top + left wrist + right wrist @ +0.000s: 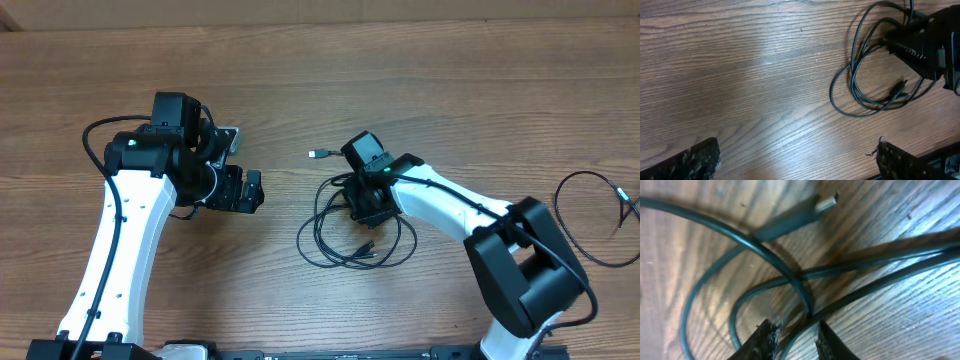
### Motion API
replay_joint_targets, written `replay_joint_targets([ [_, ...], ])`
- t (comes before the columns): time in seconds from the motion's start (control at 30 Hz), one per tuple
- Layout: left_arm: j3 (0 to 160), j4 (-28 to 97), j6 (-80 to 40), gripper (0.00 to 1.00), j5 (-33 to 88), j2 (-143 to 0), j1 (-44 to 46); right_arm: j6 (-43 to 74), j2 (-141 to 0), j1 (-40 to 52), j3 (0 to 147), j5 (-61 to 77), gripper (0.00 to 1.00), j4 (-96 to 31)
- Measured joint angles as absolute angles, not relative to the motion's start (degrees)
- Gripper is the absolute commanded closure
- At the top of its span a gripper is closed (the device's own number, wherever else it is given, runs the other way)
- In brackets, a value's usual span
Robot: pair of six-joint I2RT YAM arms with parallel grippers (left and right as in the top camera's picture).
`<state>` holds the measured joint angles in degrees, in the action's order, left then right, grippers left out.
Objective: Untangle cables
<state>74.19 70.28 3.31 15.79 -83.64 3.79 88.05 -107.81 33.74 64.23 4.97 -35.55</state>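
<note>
A tangle of dark thin cable (352,246) lies in loops on the wooden table at centre, with one plug end (316,154) stretched up and to the left. My right gripper (366,207) is down on the top of the tangle. In the right wrist view its fingers (795,341) are nearly closed with cable strands (790,280) pinched between them, and a plug (822,204) lies ahead. My left gripper (252,191) is open and empty, left of the tangle and apart from it. In the left wrist view its fingers (797,160) are spread wide, and the loops (865,85) lie ahead.
A second dark cable (598,215) lies in a loose loop at the table's right edge, with a small plug by it. My right arm (450,205) reaches across the table from the lower right. Bare wood lies between the left gripper and the tangle.
</note>
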Motion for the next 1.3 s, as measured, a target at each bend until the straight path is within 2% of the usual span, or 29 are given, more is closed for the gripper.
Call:
replay_joint_targets([
  [0.07, 74.2, 70.3, 3.3, 0.01, 15.8, -83.6, 3.8, 88.1, -108.0, 33.8, 64.3, 4.9, 0.95, -35.5],
  [0.1, 74.2, 70.3, 3.3, 0.0, 15.8, -83.6, 3.8, 87.9, -108.1, 33.8, 64.3, 4.8, 0.96, -35.5],
  [0.37, 74.2, 70.3, 3.3, 0.0, 15.8, -83.6, 3.8, 86.7, -108.3, 33.0, 66.3, 5.3, 0.96, -42.0],
  [0.53, 74.2, 70.3, 3.3, 0.01, 15.8, -83.6, 3.8, 81.1, -107.1, 30.6, 71.4, 5.3, 0.96, -50.0],
  [0.73, 74.2, 70.3, 3.3, 0.0, 15.8, -83.6, 3.8, 73.1, -101.9, 30.4, 75.1, 5.5, 0.96, -52.8],
  [0.9, 74.2, 70.3, 3.3, 0.01, 15.8, -83.6, 3.8, 64.6, -96.8, 30.4, 75.1, 5.8, 0.96, -51.0],
  [1.0, 74.2, 70.3, 3.3, 0.0, 15.8, -83.6, 3.8, 55.2, -93.1, 30.4, 76.8, 6.8, 0.96, -49.3],
  [1.23, 74.2, 70.3, 3.3, 0.0, 15.8, -83.6, 3.8, 33.9, -83.4, 30.5, 90.9, 8.6, 0.96, -48.9],
  [1.27, 74.2, 70.3, 3.3, 0.01, 15.8, -83.6, 3.8, 32.5, -82.1, 30.5, 91.8, 8.6, 0.94, -48.7],
  [1.3, 74.2, 70.3, 3.3, 0.0, 15.8, -83.6, 3.8, 31.0, -80.5, 30.5, 92.7, 8.4, 0.83, -48.8],
])
